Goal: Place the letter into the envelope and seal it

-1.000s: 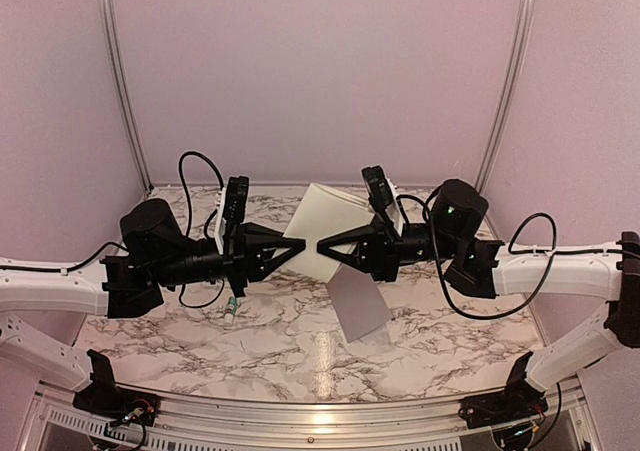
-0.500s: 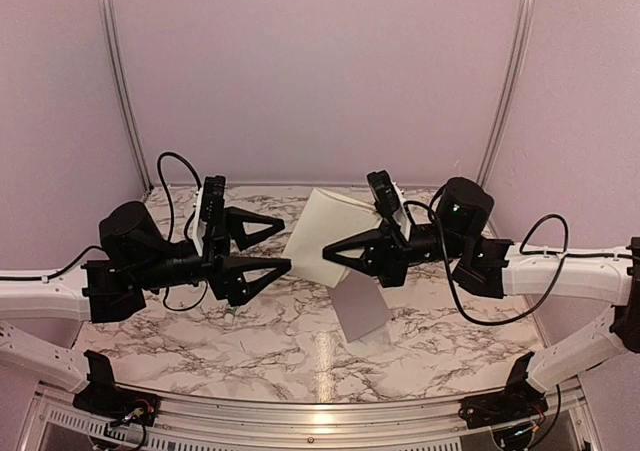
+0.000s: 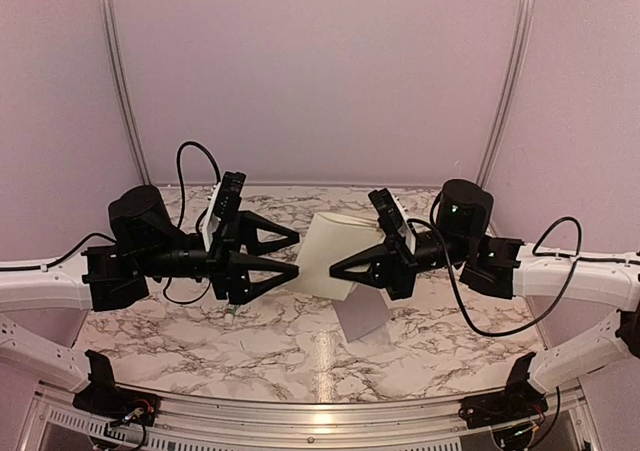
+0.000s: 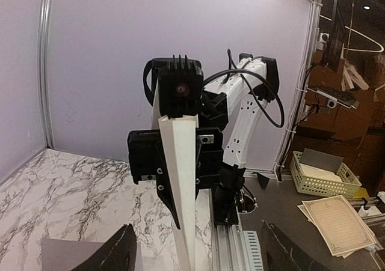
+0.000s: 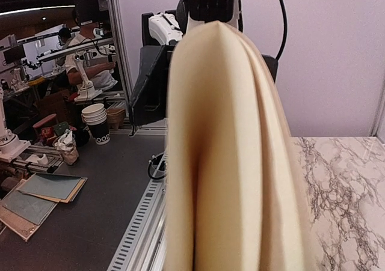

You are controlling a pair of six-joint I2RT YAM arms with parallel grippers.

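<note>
Well, some of the print you had in view sat on the printed sheets [image 4: 337, 223] beyond the table's edge in the left wrist view, and it was too small to read. The letter [image 3: 328, 253] was a cream sheet folded into panels, its folds bulging toward the right wrist camera. It hung in the air above the marble table [image 3: 200, 351]. Your right gripper [image 3: 335, 268] was clamped on its lower right edge. Your left gripper [image 3: 296, 254] stood with jaws apart just beside the letter's left edge. The envelope [image 3: 362, 311], grey and flat, lay on the table below the letter.
</note>
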